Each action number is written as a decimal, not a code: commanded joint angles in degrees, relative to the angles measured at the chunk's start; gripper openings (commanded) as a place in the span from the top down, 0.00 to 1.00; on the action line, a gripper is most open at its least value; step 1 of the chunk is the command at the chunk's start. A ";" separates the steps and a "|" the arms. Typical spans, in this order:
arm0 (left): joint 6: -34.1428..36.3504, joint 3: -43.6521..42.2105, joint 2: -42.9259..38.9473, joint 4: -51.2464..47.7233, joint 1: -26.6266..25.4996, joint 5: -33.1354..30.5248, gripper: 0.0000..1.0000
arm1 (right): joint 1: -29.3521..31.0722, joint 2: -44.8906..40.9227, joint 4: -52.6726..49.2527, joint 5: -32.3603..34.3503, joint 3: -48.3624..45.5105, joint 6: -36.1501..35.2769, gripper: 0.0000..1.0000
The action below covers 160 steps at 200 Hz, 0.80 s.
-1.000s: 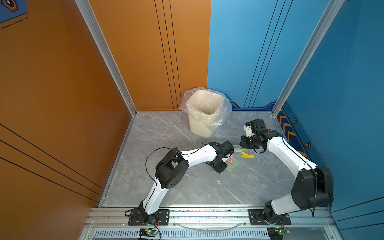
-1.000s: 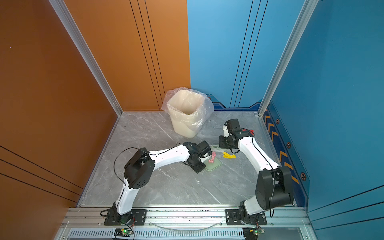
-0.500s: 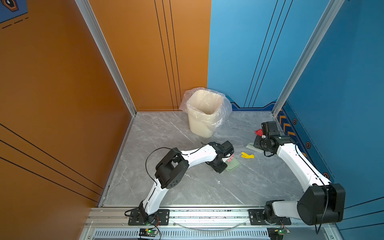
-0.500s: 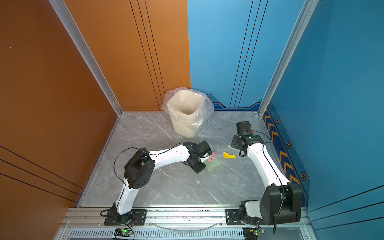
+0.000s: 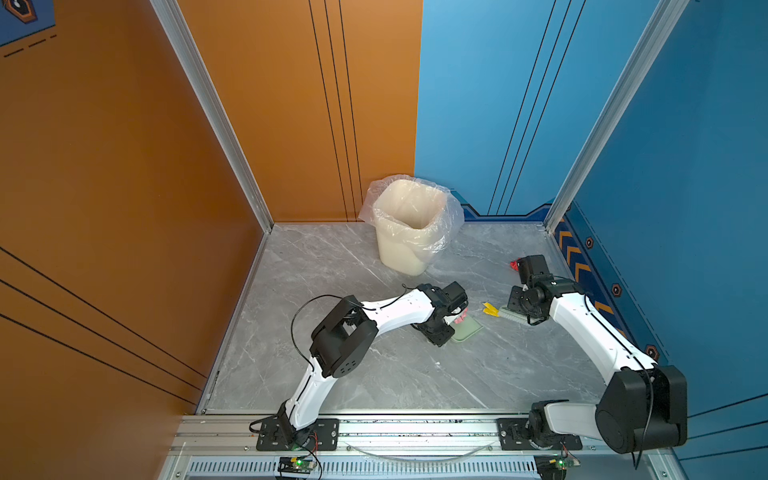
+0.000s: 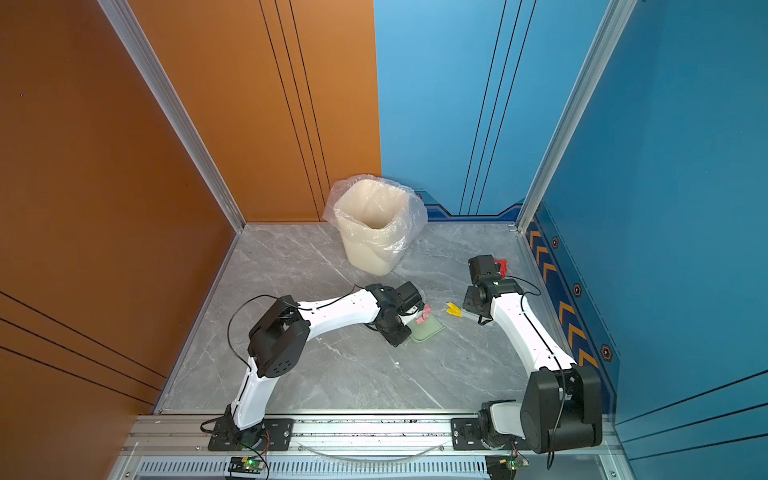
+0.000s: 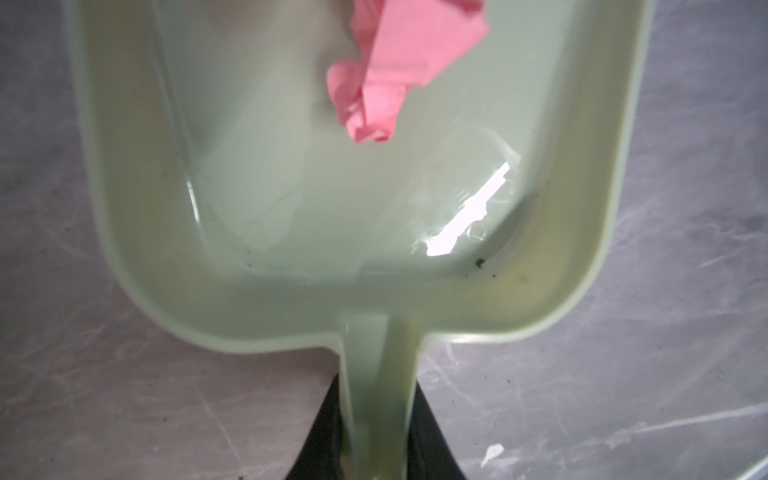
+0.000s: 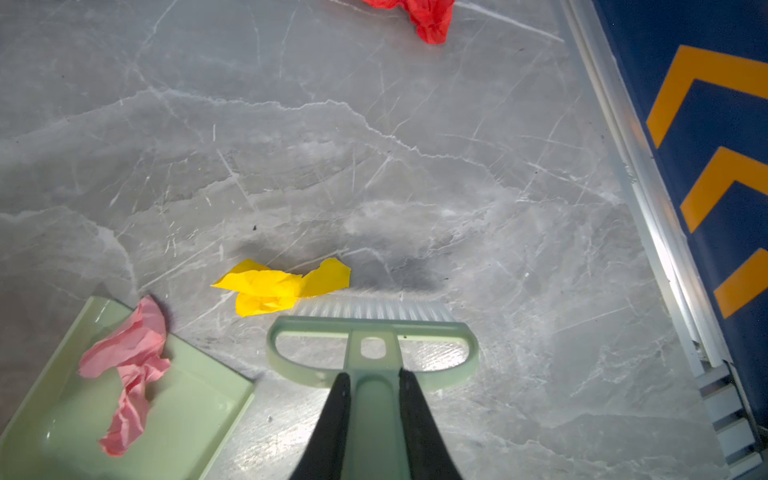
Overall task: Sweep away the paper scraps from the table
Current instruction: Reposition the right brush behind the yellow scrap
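While only one scrap is banked so far, you're mid-job: the pink scrap (image 7: 395, 75) lies inside the dustpan (image 7: 145, 249), near its open lip, and is not in the bin (image 5: 399, 253) yet. Your left gripper (image 7: 378, 415) is clamped on the dustpan handle, fingers (image 7: 324, 436) either side of it, with the pan's lip down on the table (image 5: 332, 365). Your right gripper (image 8: 372, 399) is pinched on the brush (image 8: 374, 332) handle, bristles down on the marble. The yellow scrap (image 8: 278, 286) is on the table at the bristle tips, touching or as good as. In both top views it sits at 9 o'clock of the brush, and the dustpan mouth is at about 8 o'clock of that scrap, near but apart. So that one reads as the step in hand: a push toward 8 o'clock into the pan. The red scrap (image 8: 428, 16) lies loose on the table at 12 o'clock of the brush, near the right-side rail (image 8: 648, 216) and well apart from the pan, not yet swept. The bin stands at 11 o'clock of the dustpan, well apart, and you can't tell from these views what's inside it. No other scraps show on the table, though the arms may hide some. Judgement: one scrap in the pan, two left to sweep, then the dump into the bin.
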 commanded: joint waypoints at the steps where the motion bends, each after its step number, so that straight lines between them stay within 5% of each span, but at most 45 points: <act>1: 0.21 -0.26 0.47 -1.47 -0.83 0.03 1.00 | 1.73 0.72 0.60 -3.14 -0.93 0.85 1.00; 71: 0.09 -0.06 0.66 -1.53 -0.89 0.14 1.00 | 4.89 0.28 2.05 -14.01 -1.60 -3.65 1.00; 129: 0.11 -0.15 0.65 -1.47 -0.95 0.01 1.00 | 1.11 -6.12 3.91 -8.75 -1.15 -3.54 1.00; 160: 0.18 0.02 0.71 -1.53 -0.89 -0.06 1.00 | -1.31 -7.61 6.04 2.48 -2.38 -0.31 1.00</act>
